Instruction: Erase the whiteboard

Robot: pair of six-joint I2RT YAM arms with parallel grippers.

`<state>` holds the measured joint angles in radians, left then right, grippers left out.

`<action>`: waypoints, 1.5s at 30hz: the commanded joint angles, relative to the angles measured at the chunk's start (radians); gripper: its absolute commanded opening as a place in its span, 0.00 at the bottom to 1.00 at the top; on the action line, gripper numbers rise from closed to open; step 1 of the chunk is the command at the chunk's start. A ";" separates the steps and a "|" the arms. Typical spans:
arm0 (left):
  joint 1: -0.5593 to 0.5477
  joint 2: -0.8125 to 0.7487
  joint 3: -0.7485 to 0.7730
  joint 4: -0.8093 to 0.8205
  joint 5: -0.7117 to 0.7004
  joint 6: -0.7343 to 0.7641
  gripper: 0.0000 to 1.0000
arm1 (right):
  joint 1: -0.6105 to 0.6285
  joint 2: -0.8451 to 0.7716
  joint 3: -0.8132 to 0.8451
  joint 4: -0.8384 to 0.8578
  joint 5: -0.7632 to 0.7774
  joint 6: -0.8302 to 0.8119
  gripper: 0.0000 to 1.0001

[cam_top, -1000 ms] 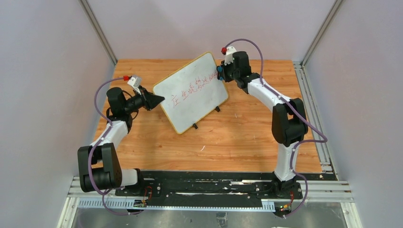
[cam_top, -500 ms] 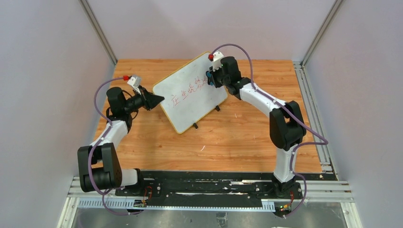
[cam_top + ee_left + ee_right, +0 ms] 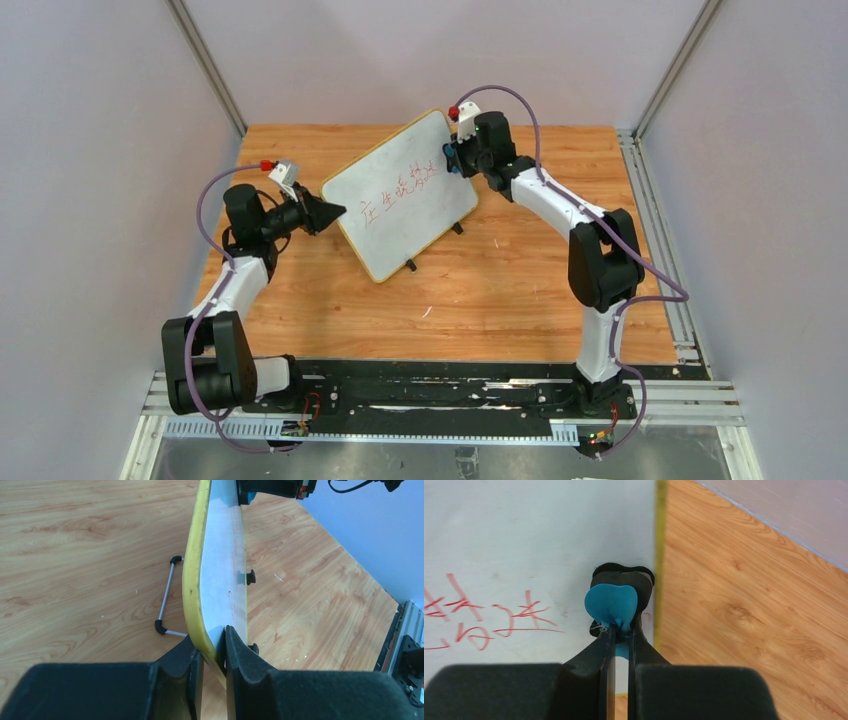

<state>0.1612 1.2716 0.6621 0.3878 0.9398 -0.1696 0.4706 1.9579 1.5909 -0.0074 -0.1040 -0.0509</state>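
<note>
Probably lab test cell; plain grey wall panels [image 3: 90, 150], metal corner posts [image 3: 207, 65]; wooden table [image 3: 500, 290] edged by metal rail [image 3: 690, 410].

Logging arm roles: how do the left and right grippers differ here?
The left gripper clamps the yellow rim of the whiteboard; the right gripper pinches a blue eraser. The left gripper is at the board's left corner, the right gripper near the opposite rim. Both are shut.
</note>
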 commanded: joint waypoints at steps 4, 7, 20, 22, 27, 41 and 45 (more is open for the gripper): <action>0.004 -0.027 -0.021 -0.089 -0.036 0.186 0.00 | -0.083 0.079 0.054 -0.013 0.035 -0.016 0.01; 0.003 -0.023 -0.021 -0.089 -0.035 0.184 0.00 | -0.085 0.081 0.051 -0.012 0.029 -0.015 0.01; 0.003 -0.021 -0.016 -0.090 -0.033 0.182 0.00 | -0.078 0.030 -0.128 0.056 0.000 0.039 0.01; 0.003 -0.023 -0.016 -0.090 -0.033 0.181 0.00 | -0.078 0.030 -0.156 0.066 -0.004 0.049 0.01; 0.003 -0.023 -0.018 -0.091 -0.032 0.182 0.00 | -0.075 -0.014 -0.179 0.074 -0.003 0.054 0.01; 0.004 -0.017 -0.017 -0.090 -0.033 0.185 0.00 | -0.023 -0.019 -0.027 -0.006 0.003 0.025 0.01; 0.003 -0.017 -0.016 -0.090 -0.035 0.185 0.00 | -0.009 -0.007 0.000 -0.017 0.015 0.014 0.01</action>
<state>0.1612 1.2480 0.6621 0.3416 0.9478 -0.1341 0.4313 1.9465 1.5394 -0.0097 -0.0994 -0.0177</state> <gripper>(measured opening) 0.207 0.066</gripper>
